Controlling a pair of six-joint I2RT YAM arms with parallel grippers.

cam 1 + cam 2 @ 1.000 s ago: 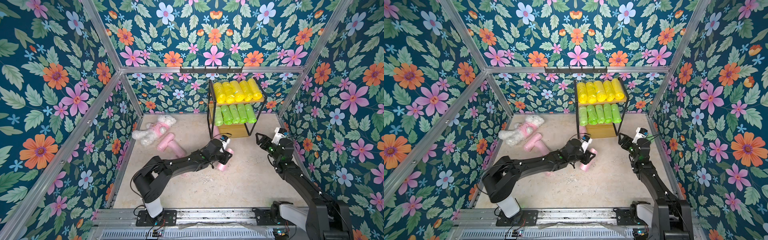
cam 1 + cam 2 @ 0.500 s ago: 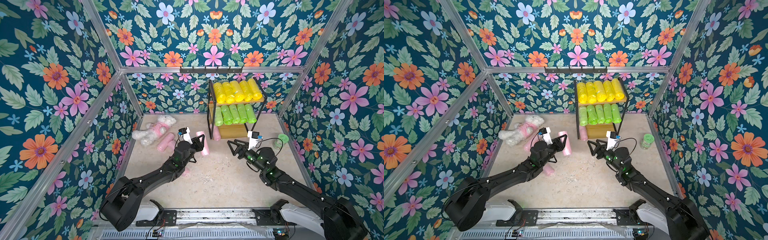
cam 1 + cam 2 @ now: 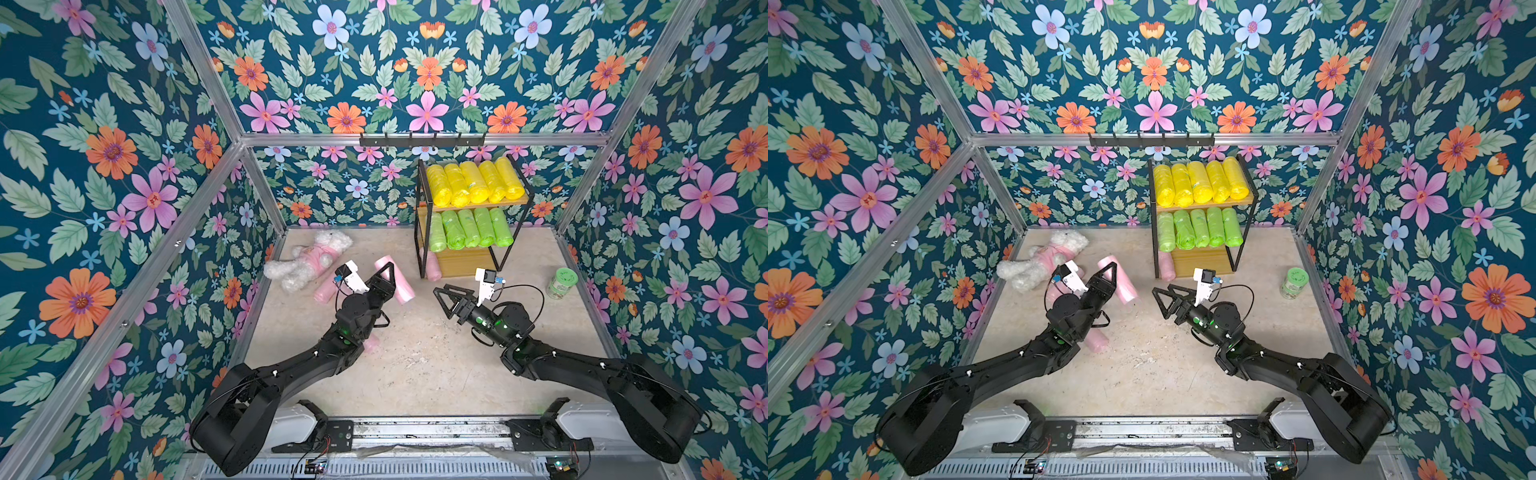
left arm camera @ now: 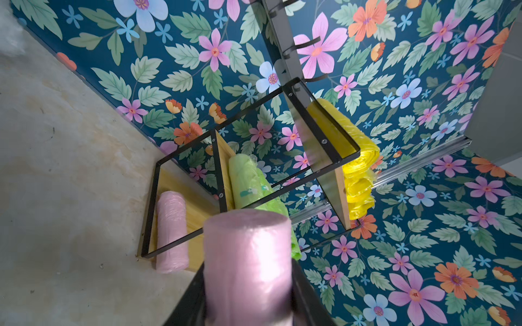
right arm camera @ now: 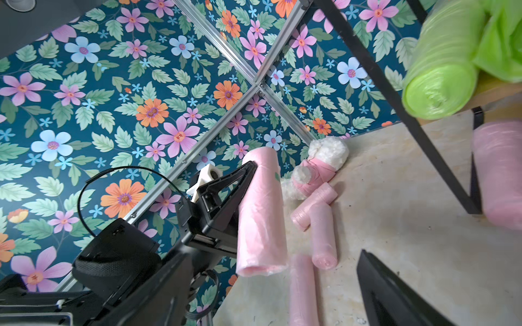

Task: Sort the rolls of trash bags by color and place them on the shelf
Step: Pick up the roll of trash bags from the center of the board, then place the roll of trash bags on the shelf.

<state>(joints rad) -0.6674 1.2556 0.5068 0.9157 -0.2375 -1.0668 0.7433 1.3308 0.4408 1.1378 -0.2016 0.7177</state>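
Observation:
My left gripper (image 3: 385, 277) is shut on a pale pink roll (image 3: 395, 281), held off the floor left of the shelf (image 3: 482, 205); the left wrist view shows that roll (image 4: 248, 262) squeezed between the jaws. The shelf's top tier holds several yellow rolls (image 3: 473, 183) and its middle tier several green rolls (image 3: 465, 228). One pink roll (image 3: 433, 266) lies on the bottom tier. Three more pink rolls (image 5: 323, 237) lie on the floor by the left arm. In both top views my right gripper (image 3: 1167, 301) stands open and empty, facing the held roll.
A white plush toy (image 3: 307, 259) in a pink shirt lies at the back left of the floor. A green-lidded jar (image 3: 562, 282) stands near the right wall. Flowered walls close in the floor on three sides.
The left arm has drawn back to the left with the pink roll, away from the shelf front. The right arm has swung from the right wall to the middle, and its jaws have opened wider.

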